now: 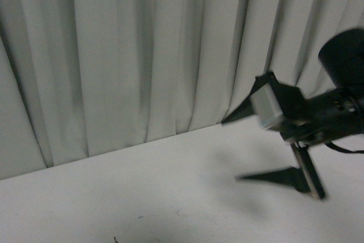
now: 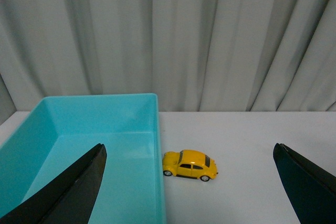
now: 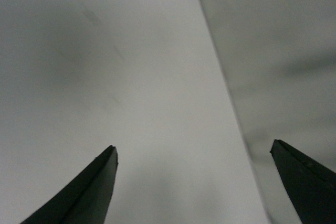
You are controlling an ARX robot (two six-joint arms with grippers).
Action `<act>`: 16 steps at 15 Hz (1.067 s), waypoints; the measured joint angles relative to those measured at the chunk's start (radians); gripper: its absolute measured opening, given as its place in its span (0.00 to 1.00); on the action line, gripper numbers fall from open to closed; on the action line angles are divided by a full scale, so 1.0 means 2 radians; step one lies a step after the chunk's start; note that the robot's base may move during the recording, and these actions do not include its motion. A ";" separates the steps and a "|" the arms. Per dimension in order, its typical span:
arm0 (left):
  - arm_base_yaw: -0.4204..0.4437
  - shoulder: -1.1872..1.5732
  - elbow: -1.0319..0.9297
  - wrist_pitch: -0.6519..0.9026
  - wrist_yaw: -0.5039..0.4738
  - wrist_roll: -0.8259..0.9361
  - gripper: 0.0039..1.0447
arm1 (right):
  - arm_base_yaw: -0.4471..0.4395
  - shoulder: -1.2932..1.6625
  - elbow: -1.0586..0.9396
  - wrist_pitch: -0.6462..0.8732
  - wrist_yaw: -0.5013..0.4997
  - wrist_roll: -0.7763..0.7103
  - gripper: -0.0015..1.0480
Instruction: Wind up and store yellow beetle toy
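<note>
So the beetle point(image 2: 189, 164) is parked on the table point(image 2: 252, 145), right beside the outer wall of the teal bin point(image 2: 157, 124). It may be touching the wall, can't tell. From the left gripper point(image 2: 189, 149) it's dead ahead at 12 o'clock, centred in the gap, with the bin off around 10. That gripper is spread wide, nothing in it, and looks tipped forward and down toward the car. The catch: the car's long axis runs finger to finger, so closing as-is would pinch it nose to tail. I'd guess a wrist roll is needed to grab it by its sides. The right gripper point(image 1: 231, 151) sits at about 4 o'clock in the front view, fingers pointing toward 9, also well open and empty. Its own camera sees only bare table and curtain point(image 3: 283, 51), no car. So the left arm looks like the nearer one for the pickup.
</note>
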 joint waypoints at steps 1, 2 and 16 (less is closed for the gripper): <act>0.000 0.000 0.000 0.000 0.001 0.000 0.94 | 0.015 -0.022 -0.052 0.123 0.084 0.083 0.80; 0.000 0.000 0.000 0.000 0.000 0.000 0.94 | 0.036 -0.043 -0.131 0.258 0.166 0.199 0.71; 0.000 0.000 0.000 0.000 0.001 0.000 0.94 | 0.161 -0.552 -0.383 0.288 0.422 0.787 0.02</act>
